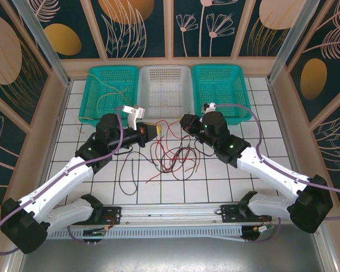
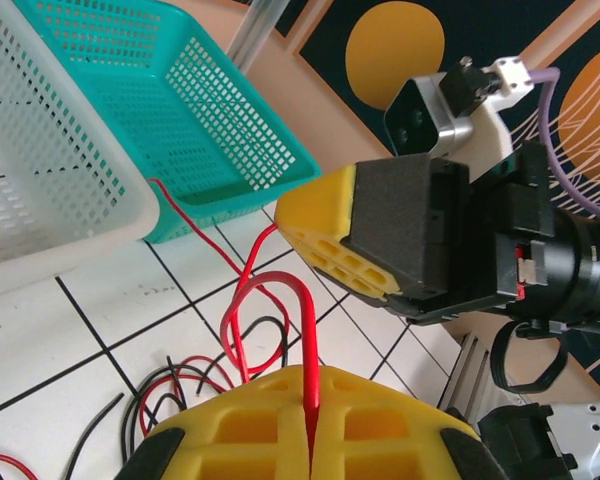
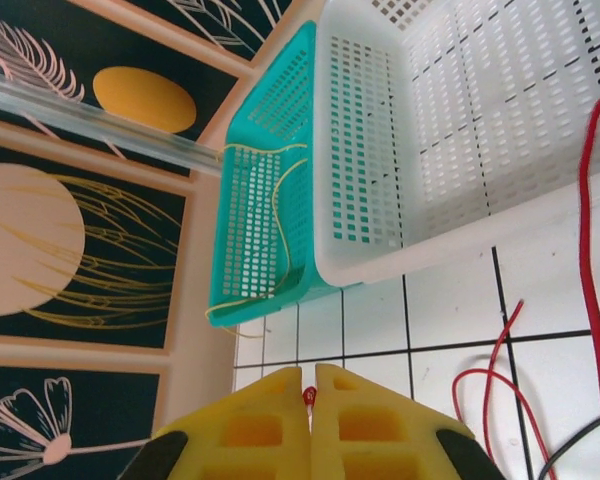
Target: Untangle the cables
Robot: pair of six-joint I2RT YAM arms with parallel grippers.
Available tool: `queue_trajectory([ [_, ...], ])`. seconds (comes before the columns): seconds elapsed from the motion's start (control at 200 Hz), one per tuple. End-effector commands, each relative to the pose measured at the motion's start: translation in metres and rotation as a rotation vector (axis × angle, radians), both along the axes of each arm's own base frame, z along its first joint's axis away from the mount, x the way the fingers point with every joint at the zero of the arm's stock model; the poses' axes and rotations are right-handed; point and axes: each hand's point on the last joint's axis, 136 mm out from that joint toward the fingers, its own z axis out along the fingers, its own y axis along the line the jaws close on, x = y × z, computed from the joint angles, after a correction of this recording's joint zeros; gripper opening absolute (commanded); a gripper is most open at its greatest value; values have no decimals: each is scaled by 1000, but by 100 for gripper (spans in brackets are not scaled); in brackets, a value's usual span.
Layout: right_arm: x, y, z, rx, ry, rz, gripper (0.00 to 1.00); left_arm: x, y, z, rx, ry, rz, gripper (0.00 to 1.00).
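A tangle of thin red and black cables (image 1: 170, 154) lies on the white tiles between the two arms. My left gripper (image 1: 154, 131) is shut on a red cable, which loops up out of its yellow pads (image 2: 312, 330) in the left wrist view. Facing it a short way off, my right gripper (image 1: 184, 121) is shut on the tip of a red cable (image 3: 308, 396) that pokes out between its pads. More red cable (image 3: 588, 250) runs along the right edge of the right wrist view. A yellow cable (image 1: 106, 93) lies in the left teal basket (image 1: 90, 79).
Three baskets stand in a row at the back: teal, white (image 1: 165, 73) and teal (image 1: 218, 71). The yellow cable (image 3: 278, 215) hangs partly over its basket's wall. Tall walls border the table on both sides. The arm bases sit along the near rail (image 1: 170, 214).
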Motion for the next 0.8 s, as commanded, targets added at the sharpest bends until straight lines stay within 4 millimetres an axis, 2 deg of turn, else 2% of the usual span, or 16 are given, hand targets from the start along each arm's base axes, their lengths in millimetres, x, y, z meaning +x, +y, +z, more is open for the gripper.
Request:
queue_trajectory([
  [0.0, -1, -1, 14, 47, -42, 12, 0, -2, 2, 24, -36, -61, -2, 0],
  [0.06, -2, -6, 10, 36, -34, -1, 0, 0, 6, 29, -46, -70, 31, 0],
  [0.12, -4, -21, 1, 7, -18, -54, 0, 9, 18, 36, -50, -78, 125, 0],
  [0.325, -26, -90, -59, -26, 118, -237, 0, 20, 49, 90, -121, -144, 314, 0],
  [0.365, -33, -102, -69, -33, 144, -274, 0, 22, 52, 96, -122, -146, 339, 0],
  [0.395, -39, -110, -76, -37, 162, -297, 0, 24, 55, 93, -113, -136, 359, 0],
  [0.405, -40, -112, -78, -39, 168, -304, 0, 24, 57, 104, -129, -149, 368, 0],
  [0.44, -46, -120, -84, -39, 183, -324, 0, 24, 61, 111, -142, -153, 391, 0],
  [0.611, -70, -151, -110, -50, 243, -406, 0, 34, 85, 120, -154, -122, 541, 0],
  [0.696, -77, -161, -116, -73, 249, -425, 0, 32, 81, 128, -165, -139, 513, 0],
  [0.796, -82, -172, -120, -129, 264, -450, 0, 35, 79, 128, -150, -131, 514, 0],
])
